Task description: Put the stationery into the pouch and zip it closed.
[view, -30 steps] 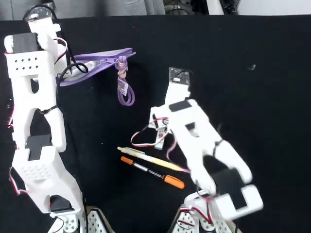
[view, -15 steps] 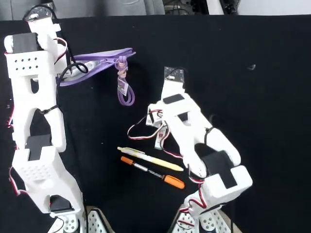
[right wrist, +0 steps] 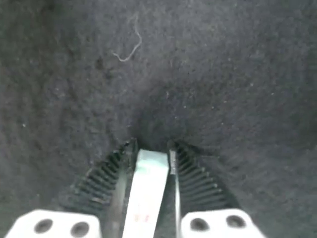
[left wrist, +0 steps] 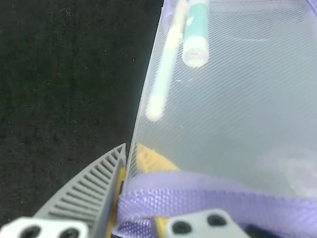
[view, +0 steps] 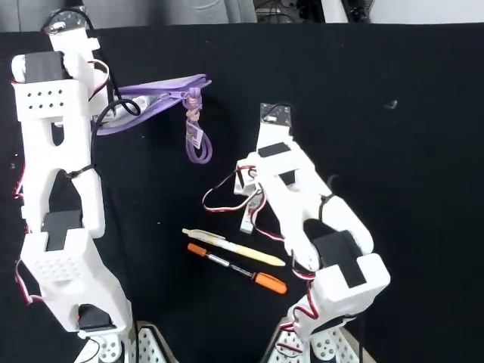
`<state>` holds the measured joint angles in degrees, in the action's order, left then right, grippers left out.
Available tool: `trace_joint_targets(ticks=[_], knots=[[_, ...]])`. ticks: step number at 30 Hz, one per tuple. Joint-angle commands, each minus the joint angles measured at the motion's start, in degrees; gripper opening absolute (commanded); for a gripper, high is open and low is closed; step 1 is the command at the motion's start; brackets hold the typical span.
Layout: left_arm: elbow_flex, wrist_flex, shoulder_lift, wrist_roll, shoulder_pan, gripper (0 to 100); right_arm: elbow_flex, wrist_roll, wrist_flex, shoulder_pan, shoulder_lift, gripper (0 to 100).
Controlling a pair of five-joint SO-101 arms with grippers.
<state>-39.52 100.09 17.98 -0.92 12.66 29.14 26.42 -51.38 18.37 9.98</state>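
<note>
The left jaws are pinching the purple pouch (view: 155,98) at the upper left of the high view. The right jaws are gripping a white pen (right wrist: 146,193). A yellow pen (view: 234,247) and an orange pen (view: 238,270) are lying at lower centre on the surface (view: 393,189).

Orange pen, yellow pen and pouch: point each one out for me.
orange pen (view: 237,268), high view, middle of its barrel.
yellow pen (view: 234,247), high view, middle of its barrel.
pouch (view: 162,95), high view, its purple side.
</note>
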Motion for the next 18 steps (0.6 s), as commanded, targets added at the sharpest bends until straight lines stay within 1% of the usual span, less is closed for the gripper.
trace_joint_targets(ticks=[1, 6, 9, 11, 14, 18], knots=[[0.6, 0.7, -1.1, -0.5, -0.1, 3, -2.8, -3.1, -0.6, 0.2, 0.0, 1.2], [0.1, 0.7, -1.1, -0.6, -0.3, 3, -3.5, -4.0, -0.7, -4.7, -1.8, 1.1], [0.3, 0.7, -1.1, -0.4, -1.3, 3, -4.9, -4.5, -3.5, -8.8, -6.4, 1.1], [0.4, 0.8, -1.1, -0.4, -2.1, 3, -5.2, -6.9, -4.6, -10.7, -10.7, 1.1], [0.0, 0.8, -1.1, -0.4, -4.2, 3, -5.3, -9.2, -4.8, -12.0, -18.2, 1.1], [-0.1, 0.8, -1.1, -0.4, -7.6, 3, -4.8, -11.3, -4.8, -11.5, -29.8, 1.1]])
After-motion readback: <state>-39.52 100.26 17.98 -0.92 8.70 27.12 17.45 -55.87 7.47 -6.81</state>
